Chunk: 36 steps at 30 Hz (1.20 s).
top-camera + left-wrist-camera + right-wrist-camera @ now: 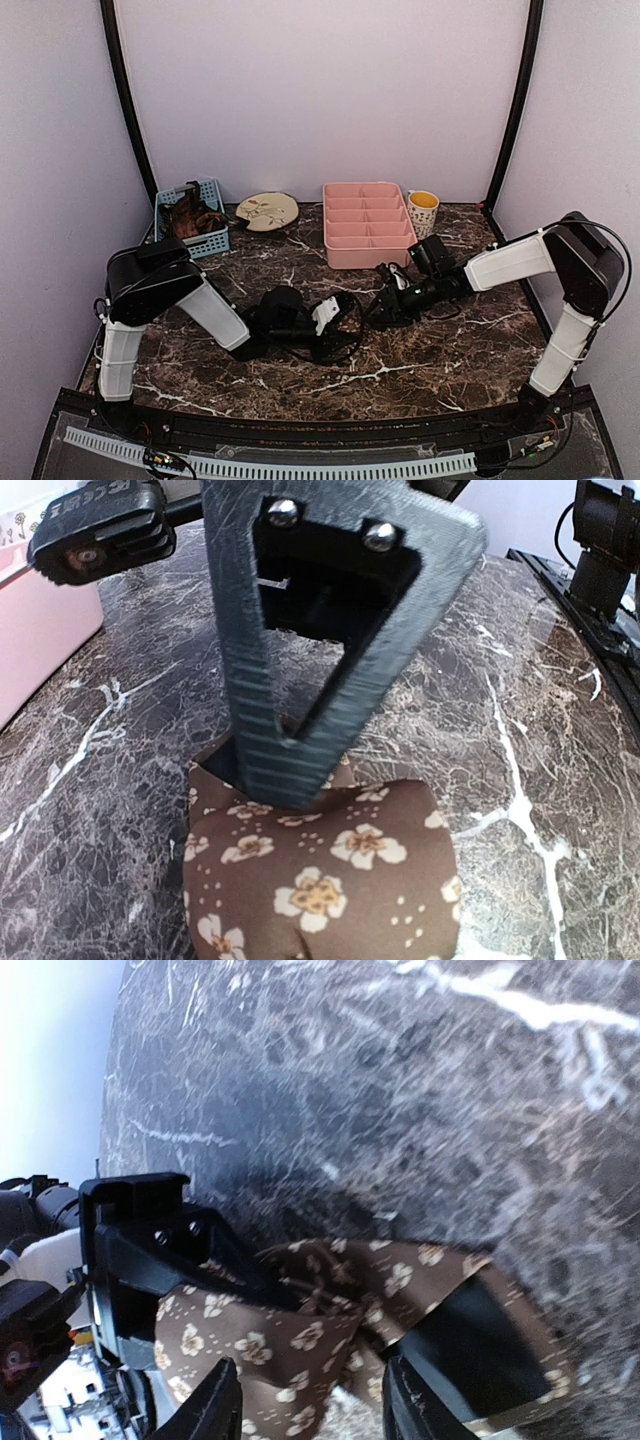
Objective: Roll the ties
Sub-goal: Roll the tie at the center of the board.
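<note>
A brown tie [320, 880] with cream flowers lies partly rolled on the marble table. In the left wrist view one ribbed finger [290, 710] presses down on the roll, and the other finger is hidden under the fabric. My left gripper [335, 318] reaches in from the left at the table's middle, shut on the roll. My right gripper [310, 1400] is open, its two fingertips apart on either side of the tie's [300, 1340] bunched loose end without gripping it. In the top view the right gripper [385, 305] sits just right of the left one. The tie itself is barely visible there.
At the back stand a pink divided tray [366, 225], a yellow-filled cup [423, 212], a patterned plate [267, 211] and a blue basket [192, 218] holding brown fabric. A black cable loop [345, 345] hangs by the left gripper.
</note>
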Each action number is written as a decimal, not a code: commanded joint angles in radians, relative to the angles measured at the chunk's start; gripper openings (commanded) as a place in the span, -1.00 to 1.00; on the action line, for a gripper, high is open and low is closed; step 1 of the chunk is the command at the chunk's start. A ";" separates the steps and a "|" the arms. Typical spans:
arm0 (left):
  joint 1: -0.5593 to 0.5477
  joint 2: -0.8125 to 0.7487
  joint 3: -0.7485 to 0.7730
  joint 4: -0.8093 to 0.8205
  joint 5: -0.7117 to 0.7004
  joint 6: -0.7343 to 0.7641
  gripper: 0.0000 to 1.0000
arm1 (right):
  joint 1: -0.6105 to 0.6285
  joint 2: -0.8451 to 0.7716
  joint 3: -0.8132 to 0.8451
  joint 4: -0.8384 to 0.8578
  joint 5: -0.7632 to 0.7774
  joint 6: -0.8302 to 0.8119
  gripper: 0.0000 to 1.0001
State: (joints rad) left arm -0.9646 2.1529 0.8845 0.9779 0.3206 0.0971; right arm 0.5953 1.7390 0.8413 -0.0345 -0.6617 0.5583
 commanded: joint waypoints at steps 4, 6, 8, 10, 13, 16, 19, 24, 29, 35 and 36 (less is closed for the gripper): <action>-0.003 0.004 -0.005 -0.255 -0.063 0.080 -0.67 | 0.033 -0.004 0.070 -0.086 -0.091 0.014 -0.04; -0.005 0.002 -0.006 -0.256 -0.061 0.079 -0.66 | 0.042 0.010 0.078 -0.084 -0.095 0.009 -0.08; -0.005 0.002 -0.006 -0.257 -0.061 0.079 -0.65 | 0.047 0.031 0.096 -0.096 -0.079 -0.008 -0.23; -0.005 -0.002 -0.010 -0.247 -0.059 0.070 -0.62 | 0.047 0.048 0.107 -0.111 -0.062 -0.029 -0.45; -0.003 -0.011 -0.016 -0.221 -0.043 0.046 -0.58 | 0.044 0.074 0.120 -0.129 -0.042 -0.058 -0.66; -0.002 -0.013 -0.002 -0.230 -0.026 0.045 -0.58 | 0.041 0.082 0.118 -0.128 -0.032 -0.071 -0.78; -0.002 -0.015 0.003 -0.231 -0.022 0.049 -0.46 | 0.040 0.079 0.109 -0.117 -0.008 -0.084 -1.00; -0.001 -0.031 -0.021 -0.160 -0.005 -0.029 0.00 | 0.034 0.082 0.077 -0.072 0.021 -0.102 -1.00; -0.002 -0.019 -0.010 -0.068 0.050 -0.168 0.26 | 0.033 0.080 0.041 -0.030 0.043 -0.101 -1.00; -0.007 0.007 0.028 -0.024 0.027 -0.253 0.34 | 0.029 0.075 0.007 -0.004 0.073 -0.103 -1.00; -0.009 0.012 0.031 -0.022 0.018 -0.261 0.34 | 0.028 0.074 0.002 -0.003 0.080 -0.104 -1.00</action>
State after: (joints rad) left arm -0.9691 2.1433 0.8967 0.9463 0.3515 -0.0822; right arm 0.6277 1.8008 0.8822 -0.0345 -0.6540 0.4744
